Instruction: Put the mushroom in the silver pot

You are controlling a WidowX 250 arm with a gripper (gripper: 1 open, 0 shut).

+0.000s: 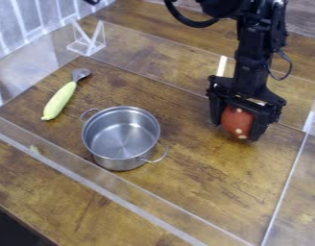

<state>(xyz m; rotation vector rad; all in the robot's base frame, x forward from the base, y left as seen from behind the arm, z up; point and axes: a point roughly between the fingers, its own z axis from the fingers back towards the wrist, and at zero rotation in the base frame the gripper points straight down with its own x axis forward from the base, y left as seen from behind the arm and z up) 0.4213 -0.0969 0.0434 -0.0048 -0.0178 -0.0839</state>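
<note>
Right, here is what you should watch.
End effector: your end effector (241, 119) points straight down at the right side of the worktop (186, 207), jaws around the mushroom (237, 118).
Mushroom: it sits between the two black fingers; only its reddish cap shows.
Silver pot: the silver pot (122, 137) stands empty, well apart to the left of the mushroom, with nothing between the two.
Risk, grip: if the fingers are closed too high on the rounded cap, it will likely squirt out and roll away across the wood.
Risk, carry: a low carry could catch the pot's rim or a loop handle and shove the light pot.
Risk, drop: releasing off-centre could bounce the mushroom off the rim.
Hidden: the white stem is out of sight, so you cannot tell whether the toy is upright or tilted.
Unclear: whether the fingertips touch the wood or the mushroom's sides.
Bystander: the metal scoop with the pale green handle lies at the far left, clear of your path.
</note>
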